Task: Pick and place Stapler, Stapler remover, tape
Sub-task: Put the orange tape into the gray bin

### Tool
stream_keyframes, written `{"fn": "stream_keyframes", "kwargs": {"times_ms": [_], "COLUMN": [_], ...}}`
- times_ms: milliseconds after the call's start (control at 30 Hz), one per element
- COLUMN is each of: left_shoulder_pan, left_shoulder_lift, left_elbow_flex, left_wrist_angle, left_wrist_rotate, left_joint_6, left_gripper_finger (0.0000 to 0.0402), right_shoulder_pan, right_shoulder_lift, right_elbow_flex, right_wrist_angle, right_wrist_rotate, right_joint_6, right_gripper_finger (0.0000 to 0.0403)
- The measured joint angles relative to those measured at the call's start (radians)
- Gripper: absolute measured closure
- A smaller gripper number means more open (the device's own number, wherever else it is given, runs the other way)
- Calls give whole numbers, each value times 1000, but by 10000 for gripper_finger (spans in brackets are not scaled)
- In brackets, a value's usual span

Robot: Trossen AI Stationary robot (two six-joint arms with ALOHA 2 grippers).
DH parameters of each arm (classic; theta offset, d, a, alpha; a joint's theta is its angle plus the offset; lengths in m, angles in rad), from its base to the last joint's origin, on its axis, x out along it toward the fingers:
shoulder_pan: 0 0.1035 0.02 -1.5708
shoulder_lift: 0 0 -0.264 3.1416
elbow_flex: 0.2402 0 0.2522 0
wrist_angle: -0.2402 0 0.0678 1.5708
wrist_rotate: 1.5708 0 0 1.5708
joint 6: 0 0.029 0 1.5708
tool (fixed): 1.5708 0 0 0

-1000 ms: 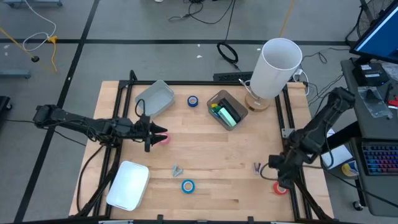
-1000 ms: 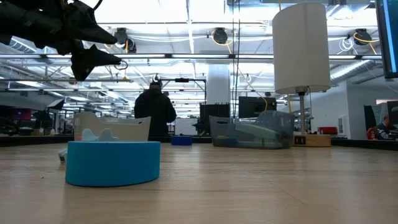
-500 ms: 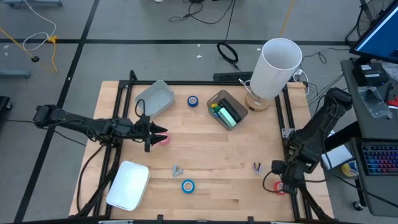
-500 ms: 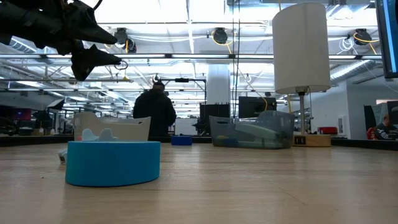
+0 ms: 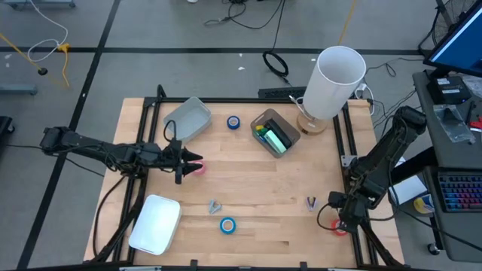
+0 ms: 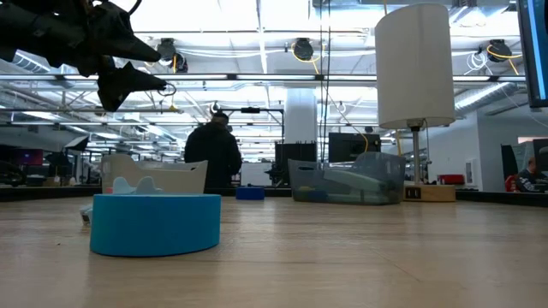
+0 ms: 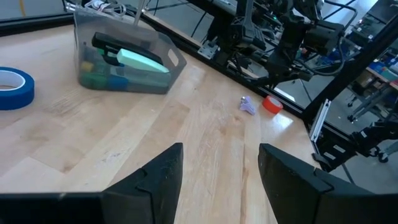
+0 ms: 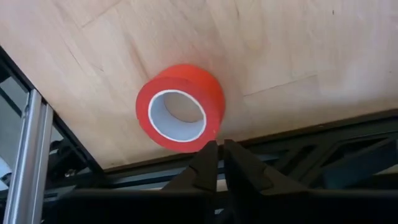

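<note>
With its fingers nearly pressed together, the right gripper [image 8: 216,157] could nudge the red ring-shaped tape roll [image 8: 180,107] off the table's lower-right edge.

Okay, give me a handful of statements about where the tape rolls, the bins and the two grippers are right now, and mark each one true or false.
1. The red tape roll lies flat on the table near its edge by the right gripper. True.
2. The right gripper's fingers are clamped around the red tape roll. False: the fingers are nearly together just beside the roll, with nothing between them.
3. The left gripper is open, with nothing between its fingers. True.
4. The clear bin by the lamp is empty. False: it holds a green item and other small things.
5. A blue tape roll lies on the table beside the white tray. True.
</note>
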Motion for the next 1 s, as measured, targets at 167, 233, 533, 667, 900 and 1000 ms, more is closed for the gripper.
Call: {"fn": "stream_keyframes", "kwargs": {"times_ms": [167, 233, 533, 667, 900, 1000], "left_shoulder_pan": [0, 0, 0, 0, 0, 0], "left_shoulder_lift": [0, 0, 0, 0, 0, 0], "left_elbow_flex": [0, 0, 0, 0, 0, 0], "left_wrist_angle": [0, -1, -26, -27, -27, -27], "left_wrist_rotate": [0, 0, 0, 0, 0, 0], "left_joint_6": [0, 4, 1, 4, 4, 4], "left_gripper_finger": [192, 192, 192, 192, 192, 192], "right_shoulder_pan": [0, 0, 0, 0, 0, 0], "right_shoulder_lift": [0, 0, 0, 0, 18, 33], "right_elbow_flex": [0, 0, 0, 0, -40, -85], "right_wrist_angle": [12, 26, 72, 56, 113, 191], "right_wrist_rotate": [-1, -1, 13, 79, 83, 25], "right_joint_6": [1, 1, -24, -26, -19, -1], "right_gripper_finger": [319, 291, 211, 201, 201, 201]}}
